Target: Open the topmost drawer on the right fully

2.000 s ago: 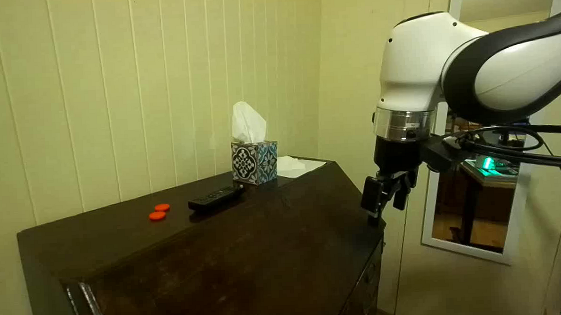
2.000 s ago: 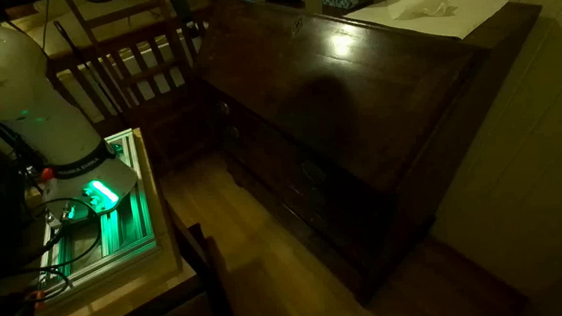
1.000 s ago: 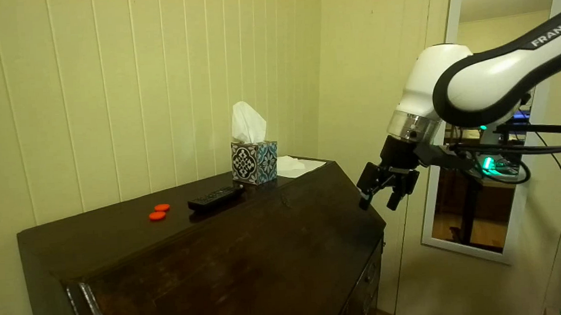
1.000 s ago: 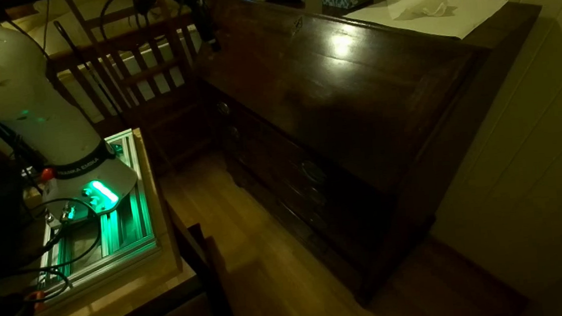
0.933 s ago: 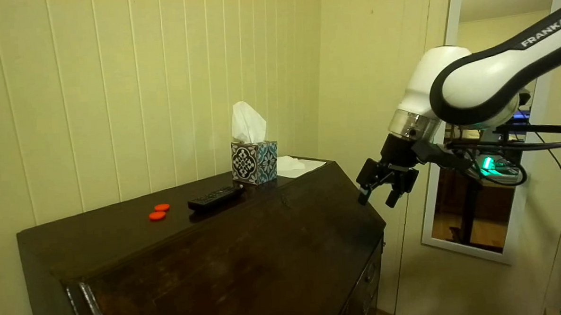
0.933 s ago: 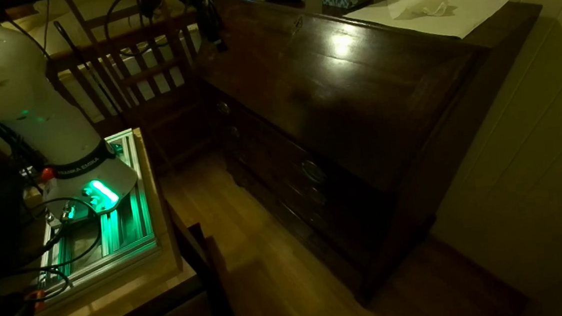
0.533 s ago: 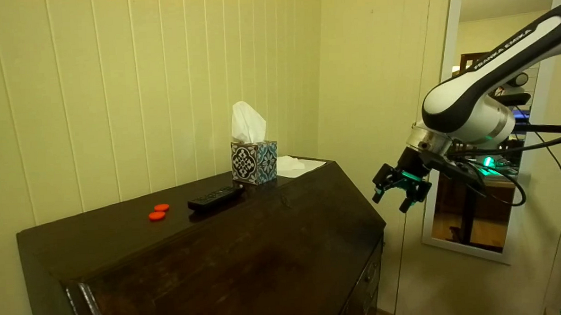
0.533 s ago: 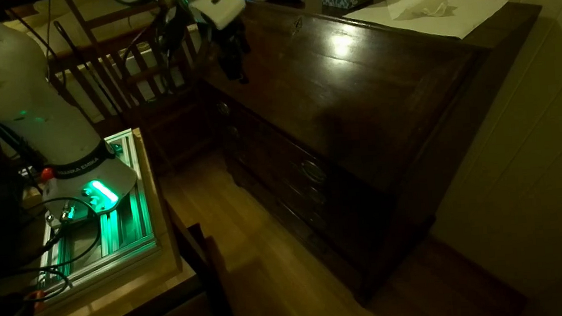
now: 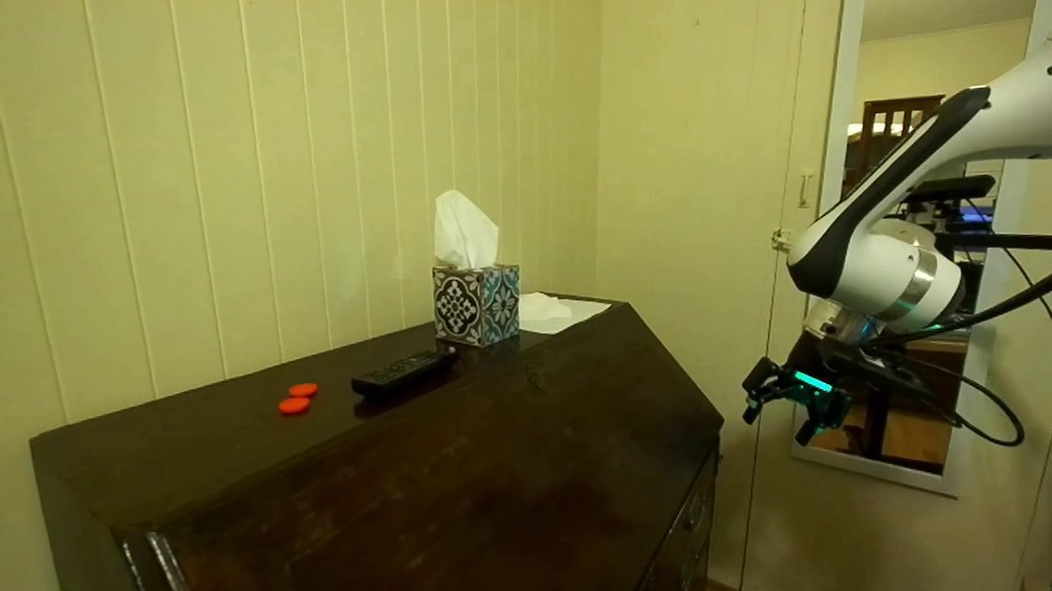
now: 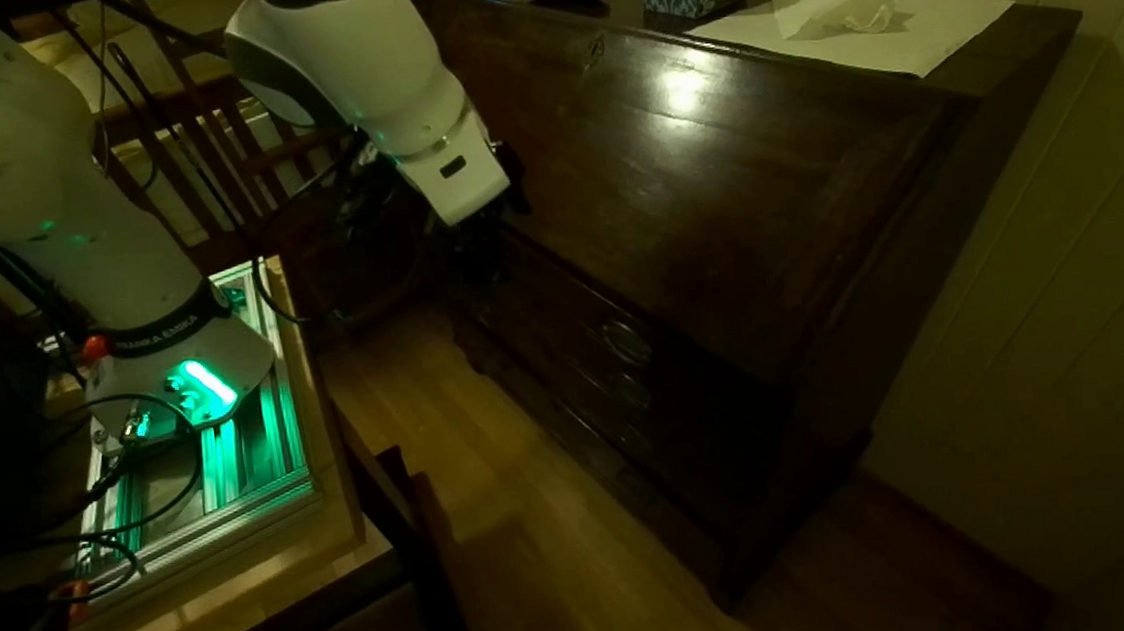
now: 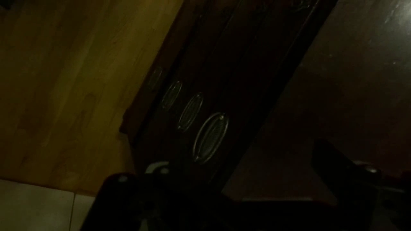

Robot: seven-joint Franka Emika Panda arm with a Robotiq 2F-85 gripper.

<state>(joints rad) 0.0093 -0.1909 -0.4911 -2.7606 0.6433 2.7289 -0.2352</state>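
Note:
The topmost drawer [image 10: 561,301] is on the front of a dark wooden slant-front desk. Its front looks flush and shut, though the area is dark. Its oval metal handle [image 11: 211,138] shows in the wrist view, with more handles in a row below it. The right-hand top handle [image 10: 626,341] also shows in an exterior view. My gripper [image 9: 778,425] is open and empty, off the desk's front edge and tilted toward it. In the wrist view my gripper [image 11: 250,157] has its fingers wide apart, with the handle beyond them, not touched. The left-hand handles are hidden behind my arm.
The slanted lid [image 10: 713,193] rises above the drawers. On top are a tissue box [image 9: 478,305], a black remote [image 9: 403,372], red discs [image 9: 295,406] and white paper [image 10: 960,18]. A wooden chair [image 10: 276,127] stands near the arm. A mirror [image 9: 904,403] hangs behind it.
My gripper has moved off the slanted lid, outward from the desk and lower, and has tilted toward the drawer front. The forearm has come into view by the left end. The drawer has not moved.

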